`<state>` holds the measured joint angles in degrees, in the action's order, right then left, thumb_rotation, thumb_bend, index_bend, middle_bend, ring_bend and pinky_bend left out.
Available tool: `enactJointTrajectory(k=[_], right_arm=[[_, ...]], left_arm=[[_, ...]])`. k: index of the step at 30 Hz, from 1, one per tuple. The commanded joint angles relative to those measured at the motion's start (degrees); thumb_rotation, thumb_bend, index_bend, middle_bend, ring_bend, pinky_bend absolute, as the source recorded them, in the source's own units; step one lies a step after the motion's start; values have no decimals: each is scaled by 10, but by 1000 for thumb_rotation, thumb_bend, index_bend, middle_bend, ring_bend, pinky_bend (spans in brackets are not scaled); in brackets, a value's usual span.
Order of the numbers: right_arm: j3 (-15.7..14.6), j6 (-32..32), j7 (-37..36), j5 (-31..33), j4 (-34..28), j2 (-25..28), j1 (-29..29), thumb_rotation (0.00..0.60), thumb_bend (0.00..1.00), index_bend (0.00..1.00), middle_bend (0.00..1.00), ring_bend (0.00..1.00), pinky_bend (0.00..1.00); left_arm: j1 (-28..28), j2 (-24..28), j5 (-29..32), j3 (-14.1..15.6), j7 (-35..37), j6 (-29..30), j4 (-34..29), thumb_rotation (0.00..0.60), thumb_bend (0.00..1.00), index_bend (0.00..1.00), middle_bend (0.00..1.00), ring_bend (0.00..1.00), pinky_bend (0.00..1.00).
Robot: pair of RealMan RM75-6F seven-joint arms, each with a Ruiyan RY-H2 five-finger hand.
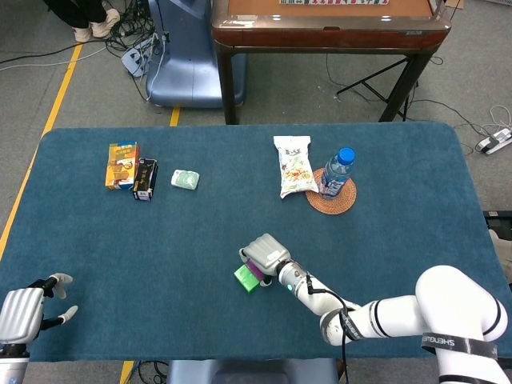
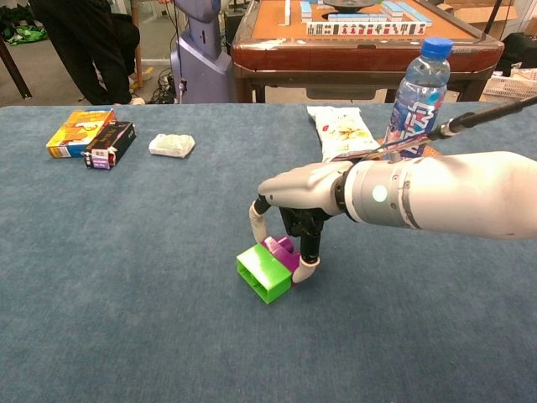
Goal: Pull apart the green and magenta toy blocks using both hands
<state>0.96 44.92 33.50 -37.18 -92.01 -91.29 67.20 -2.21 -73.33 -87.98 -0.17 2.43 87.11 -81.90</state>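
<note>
Two toy blocks sit joined as one piece near the middle of the blue table (image 1: 416,200), a little toward its front edge: one green block (image 2: 263,274) and one magenta block (image 2: 284,250) plugged into its far right side. The right hand (image 2: 295,206) is down over the pair, palm arched above the magenta block, its fingers (image 2: 305,269) curled round it, with one tip on the near right side and another down at its left. That reads as a grip on the magenta block, though how firm it is I cannot tell. The green block pokes out toward seven o'clock, free of the fingers, flat on the cloth.

The left hand (image 1: 22,312) is way off at the table's front left corner, seen only from the head view, well apart from the blocks. It holds nothing, fingers spread.

Elsewhere on the table, counting up: at ten o'clock from the blocks, one orange box (image 1: 122,165) with one dark box (image 1: 145,179) just beside it, touching or nearly so. A step to their right lies one small pale green packet (image 1: 185,179). At one o'clock, one snack bag (image 1: 294,166) lies flat, and just right of it one water bottle (image 1: 337,173) with a blue cap stands upright on one round woven coaster (image 1: 346,203).
</note>
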Motion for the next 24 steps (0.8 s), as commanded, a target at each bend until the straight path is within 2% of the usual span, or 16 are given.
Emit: enactJointTrajectory(k=[1,13,21,24], right_arm=[[-1,1,0,-1,-1,0,-1,600,0,395,1000,1000,1000],[0,11,-9,-20,-3,1,-10,600,0,501,1000,1000,1000],[13,20,-45,-55,-30,31,-32,600,0,551,1000,1000,1000],[18,29,-57,-67,-43,47,-41,600,0,563,1000,1000,1000]], left_arm=[[0,0,0,0,-1,0,0,600,52,482,564,545,728],[-1,-3,0,0,-3,-2,-2,600,53,482,564,545,728],[-11,8,-3,-13,4,2,-22,600,52,434,564,545,732],[-21,19,-1,-21,11,-6,-46,600,53,395,586,569,841]])
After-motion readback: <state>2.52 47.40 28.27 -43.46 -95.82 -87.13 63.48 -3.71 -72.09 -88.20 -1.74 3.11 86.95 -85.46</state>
